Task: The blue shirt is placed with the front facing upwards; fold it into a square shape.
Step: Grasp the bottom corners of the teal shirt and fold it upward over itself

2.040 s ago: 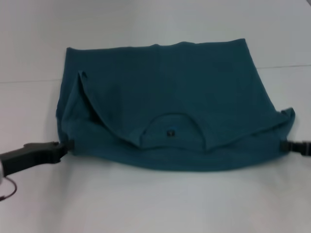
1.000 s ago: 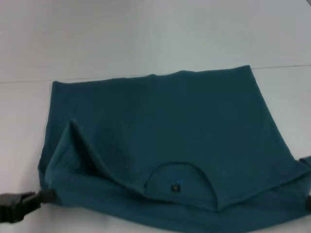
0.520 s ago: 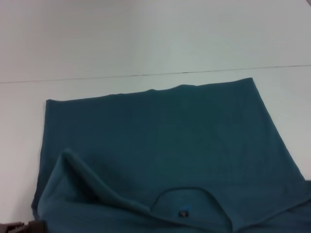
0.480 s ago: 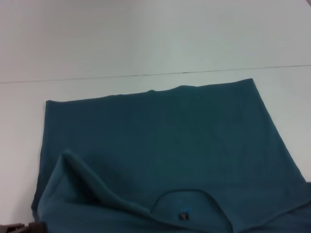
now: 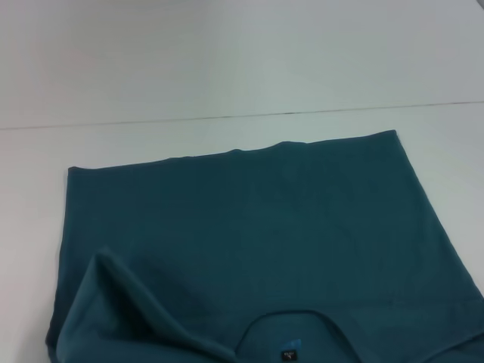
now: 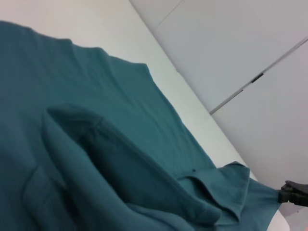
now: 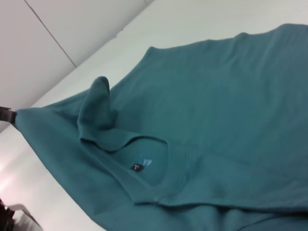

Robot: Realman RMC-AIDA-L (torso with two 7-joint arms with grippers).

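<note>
The blue shirt lies spread on the white table; its collar with a small dark tag sits at the near edge of the head view. A folded flap stands up at its near left. Neither gripper shows in the head view. In the right wrist view, my left gripper pinches one stretched corner of the shirt. The left wrist view shows my right gripper gripping the opposite corner of the shirt.
A thin dark seam runs across the table beyond the shirt's far edge. White tabletop surrounds the shirt at the far side and to the left.
The shirt's near edge has been drawn toward me, so the collar now sits at the bottom of the head view. Both grippers have slipped out of that view.
</note>
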